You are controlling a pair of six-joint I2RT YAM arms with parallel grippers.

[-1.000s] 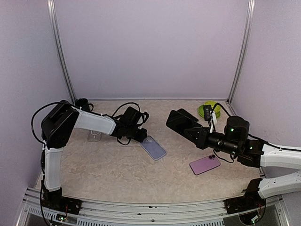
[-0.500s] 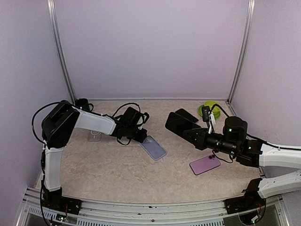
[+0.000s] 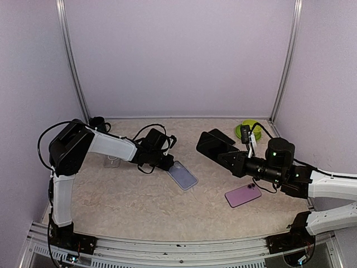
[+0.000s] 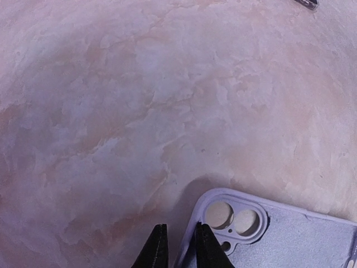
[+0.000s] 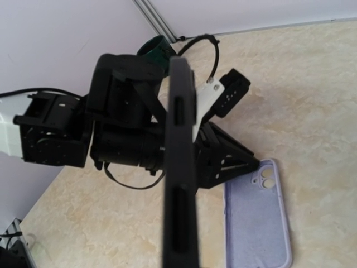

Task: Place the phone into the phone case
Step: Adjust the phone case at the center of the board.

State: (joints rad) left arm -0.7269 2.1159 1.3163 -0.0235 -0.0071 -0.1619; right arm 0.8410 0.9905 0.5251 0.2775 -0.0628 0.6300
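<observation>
Closest in, my right gripper (image 3: 228,156) is clamped on the phone (image 5: 181,167), which stands on edge straight out from my fingers, clear of the table. Beyond and below it, ahead of that gripper, lies the phone case (image 4: 290,234), seemingly open side up, with its camera cutout toward my left gripper (image 4: 179,248). There my fingers are drawn narrow at the case's corner rim, not yet pinching it. I judge this the carry-over step: phone in hand, not yet above the case. Next I should turn the phone flat, match its camera end to the cutout, and lower it in. A purple phone (image 3: 242,195) lies near my right wrist, well apart from the case.
</observation>
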